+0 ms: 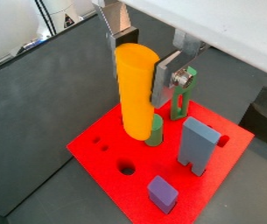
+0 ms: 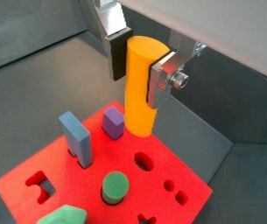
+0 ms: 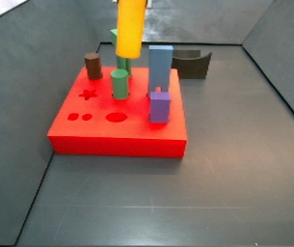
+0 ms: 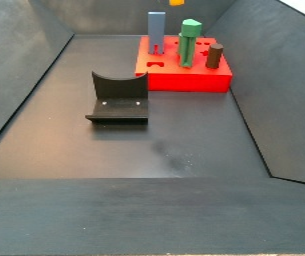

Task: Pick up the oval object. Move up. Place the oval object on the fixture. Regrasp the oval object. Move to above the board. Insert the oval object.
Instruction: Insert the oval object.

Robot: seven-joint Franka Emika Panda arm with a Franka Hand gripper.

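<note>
Oval object held upright over the board, ready to go into its hole.

The gripper (image 2: 144, 63) clamps the oval object (image 2: 140, 83) near its top between both silver fingers (image 2: 161, 77), so the long lower end hangs free and vertical above the board (image 3: 117, 135), lined up for insertion, I judge. One yellow-orange peg is held; five pegs stand in the board in a side view: brown (image 3: 93, 66), two green (image 3: 120, 83), purple (image 3: 158, 105), blue (image 3: 161, 65). One fixture (image 4: 119, 97) sits empty on the floor, close to the board's near edge.
</note>
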